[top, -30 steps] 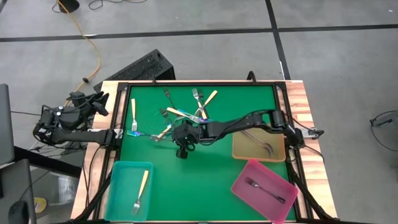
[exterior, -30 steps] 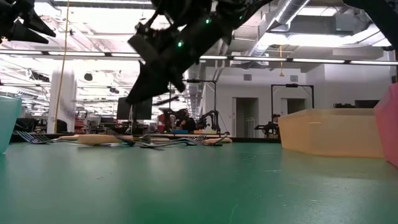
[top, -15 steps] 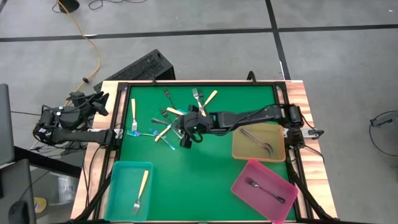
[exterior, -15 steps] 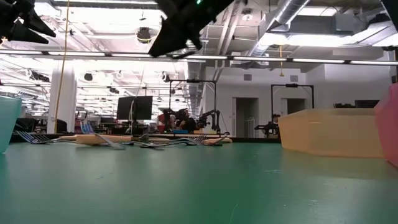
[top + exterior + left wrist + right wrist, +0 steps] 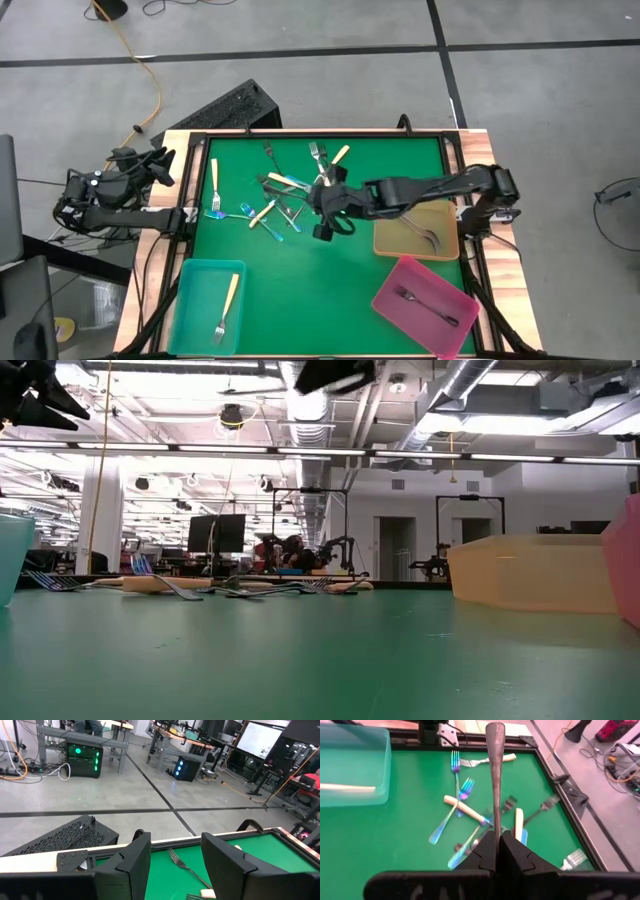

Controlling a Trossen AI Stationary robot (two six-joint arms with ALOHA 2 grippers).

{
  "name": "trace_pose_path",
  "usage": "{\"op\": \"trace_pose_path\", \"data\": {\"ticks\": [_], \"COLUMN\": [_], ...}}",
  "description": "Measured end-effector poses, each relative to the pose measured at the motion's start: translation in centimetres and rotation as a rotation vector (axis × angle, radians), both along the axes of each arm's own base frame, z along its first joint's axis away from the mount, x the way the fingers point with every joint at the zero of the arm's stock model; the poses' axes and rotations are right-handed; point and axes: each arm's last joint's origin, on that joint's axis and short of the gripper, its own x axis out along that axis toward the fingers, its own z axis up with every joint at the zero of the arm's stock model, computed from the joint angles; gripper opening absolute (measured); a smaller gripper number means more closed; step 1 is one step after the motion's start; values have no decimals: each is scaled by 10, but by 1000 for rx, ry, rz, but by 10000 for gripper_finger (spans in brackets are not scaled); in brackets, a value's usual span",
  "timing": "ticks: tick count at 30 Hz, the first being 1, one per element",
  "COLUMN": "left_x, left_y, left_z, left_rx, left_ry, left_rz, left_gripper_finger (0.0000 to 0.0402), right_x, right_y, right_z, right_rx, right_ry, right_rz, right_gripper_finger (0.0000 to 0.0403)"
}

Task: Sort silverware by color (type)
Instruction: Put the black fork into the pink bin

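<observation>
Right wrist view showed the right gripper (image 5: 494, 851) jaws pinching a dark grey fork (image 5: 495, 775) upright, presumably bound for a tray; the left gripper (image 5: 176, 865), spread, waited aside.

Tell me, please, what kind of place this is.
Probably a robotics lab or workshop: a bare concrete floor with cables, exposed ceiling ducts, and rows of workbenches with monitors beyond the green table.

Evenly and brightly lit from overhead; only faint, soft shadows on the green mat (image 5: 300, 280). In the low view, long ceiling strips (image 5: 470, 455) glaring white, mat near the lens out of focus, forks (image 5: 230, 586) along its far edge small and soft. In the right wrist view, gripper (image 5: 498, 851) blurred up close, held fork (image 5: 494, 775) catching a pale sheen.
</observation>
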Motion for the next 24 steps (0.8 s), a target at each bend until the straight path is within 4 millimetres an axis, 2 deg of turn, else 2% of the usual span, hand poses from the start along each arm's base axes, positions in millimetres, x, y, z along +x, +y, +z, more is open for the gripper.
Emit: {"op": "trace_pose_path", "data": {"ticks": [5,11,17,24], "left_x": [0,0,0,0], "left_y": [0,0,0,0], "left_z": [0,0,0,0], "left_rx": [0,0,0,0], "left_ry": [0,0,0,0], "left_rz": [0,0,0,0], "left_gripper_finger": [158,158,158,158], "right_x": [-36,-82,-128,-179], "right_y": [27,59,93,136], "right_z": [19,27,20,6], "right_rx": [-18,51,173,335], "right_ry": [28,89,161,146], "right_rz": [-37,-96,-237,-472], "right_gripper_finger": [32,32,32,32]}}
